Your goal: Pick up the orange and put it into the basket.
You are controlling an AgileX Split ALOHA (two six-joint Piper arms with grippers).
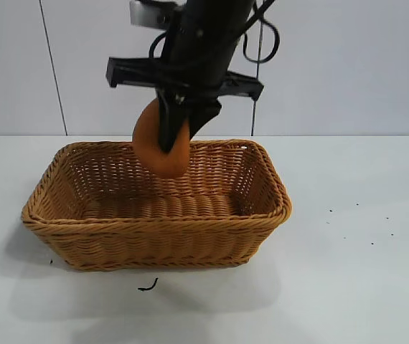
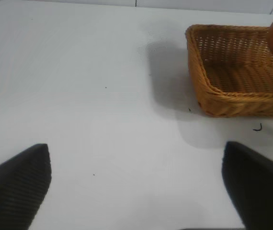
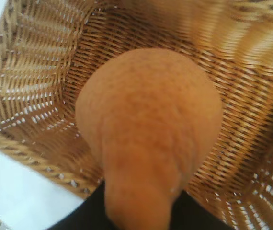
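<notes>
Right end effector (image 1: 174, 132): pointing steeply down over the basket, its dark fingers clamped on the orange; one finger runs down the fruit's near face in the exterior view.
Orange (image 1: 160, 147): held in the air above the basket's interior, near the back wall, its lowest part dipping below the line of the back rim; not resting on the woven floor.
Orange, right wrist view (image 3: 148, 129): fills the middle of the picture, the knobbly tapered end toward the camera, with the basket's weave all around it.
Basket (image 1: 154, 229): stands on the white tabletop (image 1: 362, 287), left of the middle, long side toward the exterior camera.
Left end effector (image 2: 136, 191): fingers spread wide apart, holding nothing, above bare tabletop well apart from the basket.
Basket, left wrist view (image 2: 213, 103): only the left end wall with its two corners and part of the front and back walls show; the rest is cut off at the picture's edge.
Hidden: the right arm's upper part leaves the exterior view at the top; the second finger is behind the orange.
Hard to make out: small dark specks on the tabletop, one curled bit (image 1: 148, 286) just in front of the basket.
</notes>
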